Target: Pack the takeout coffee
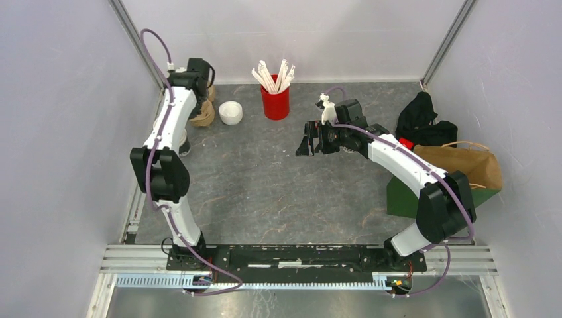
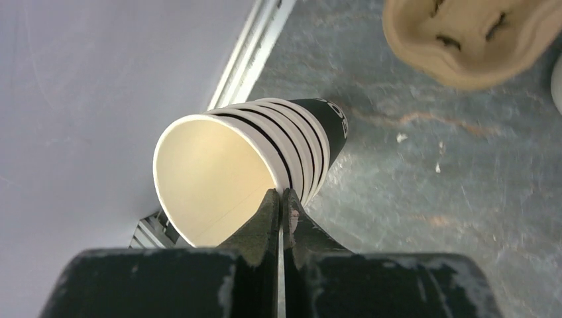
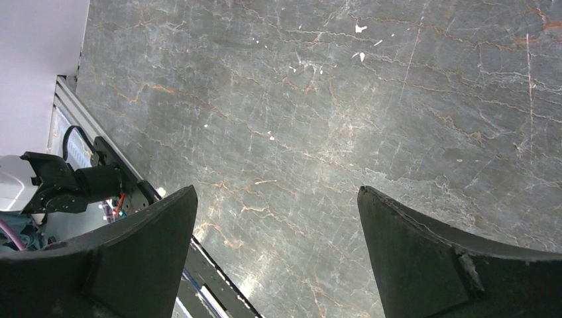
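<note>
No lidded black coffee cups show in any view. My left gripper [image 2: 281,193] is shut on the rim of the top cup in a tilted stack of lidless black cups with cream insides [image 2: 265,149], one finger inside and one outside, by the left wall rail. In the top view this gripper is hidden under its own arm. My right gripper [image 1: 308,140] is open and empty, hovering over bare table near the middle; its fingers [image 3: 431,252] stand wide apart in the right wrist view.
A red holder with white straws [image 1: 275,101] stands at the back. A stack of white lids [image 1: 230,112] and a brown pulp carrier [image 1: 204,114] [image 2: 464,40] lie back left. A black cloth [image 1: 421,116] and a brown paper bag with a green outer side lie right.
</note>
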